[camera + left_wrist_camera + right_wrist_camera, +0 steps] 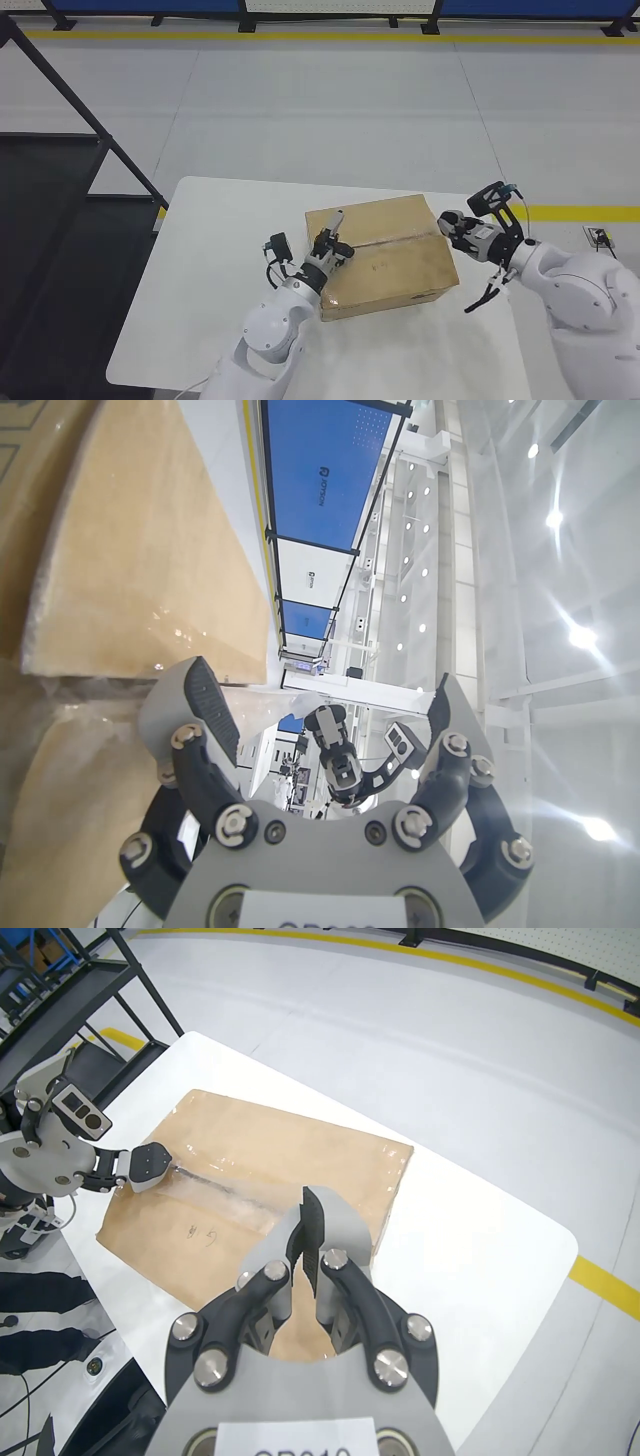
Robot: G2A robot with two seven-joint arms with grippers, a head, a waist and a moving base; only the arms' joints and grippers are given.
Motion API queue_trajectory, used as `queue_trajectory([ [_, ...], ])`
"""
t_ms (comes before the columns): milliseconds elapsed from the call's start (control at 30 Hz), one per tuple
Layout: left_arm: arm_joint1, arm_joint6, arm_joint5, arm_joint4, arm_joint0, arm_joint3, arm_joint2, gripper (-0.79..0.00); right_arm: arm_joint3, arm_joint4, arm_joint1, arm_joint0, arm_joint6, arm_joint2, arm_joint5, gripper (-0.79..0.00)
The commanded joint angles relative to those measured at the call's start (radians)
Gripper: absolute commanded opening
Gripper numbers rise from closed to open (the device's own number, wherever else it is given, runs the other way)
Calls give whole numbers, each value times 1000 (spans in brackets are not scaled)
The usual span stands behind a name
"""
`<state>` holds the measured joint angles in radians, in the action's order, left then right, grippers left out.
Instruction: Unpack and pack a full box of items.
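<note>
**Taped box on the table, one gripper at each end of its seam**

The cardboard box (385, 255) sits on the white table (220, 300), in the table's right half and nearer the far edge than the near one. It is turned a little out of line with the table's edges. Its top flaps are down, and a strip of clear tape (220, 1188) runs along the seam between them, from one short end of the box to the other.

The left gripper (333, 240) is at the end of the box that faces the table's left edge, right at the seam. In the left wrist view its jaws stand wide apart (320, 680) with nothing between them. One ribbed pad (210, 700) lies close against the box (150, 550) where the tape wraps over the edge; whether it touches cannot be told.

The right gripper (450, 222) is at the opposite end of the box, toward the table's right edge. In the right wrist view its jaws are closed (310, 1208), pad against pad, with nothing seen between them. They hang over the box top (280, 1153) near the end of the seam.

A black metal rack (70, 150) stands on the floor beyond the table's left edge.
</note>
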<state>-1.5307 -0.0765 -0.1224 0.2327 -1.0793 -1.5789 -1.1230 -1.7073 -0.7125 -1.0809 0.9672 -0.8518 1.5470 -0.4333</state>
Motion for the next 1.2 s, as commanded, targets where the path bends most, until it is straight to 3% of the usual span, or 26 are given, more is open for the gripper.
queue_trajectory([
  [0, 0, 0, 2, -2, -2, 0, 0, 0, 2, 8, 1, 3, 13, 1, 4, -785],
  [233, -1, 2, 7, -13, -2, 10, 1, 0, 4, 26, 6, 18, 64, 7, 20, -785],
  [400, -3, 8, 14, -25, 3, 33, 4, 0, 2, -4, 8, 11, 53, -12, 102, -785],
  [1167, -12, 21, 17, -29, 14, 74, 11, 0, 41, -237, 0, -112, -132, -184, 453, -785],
])
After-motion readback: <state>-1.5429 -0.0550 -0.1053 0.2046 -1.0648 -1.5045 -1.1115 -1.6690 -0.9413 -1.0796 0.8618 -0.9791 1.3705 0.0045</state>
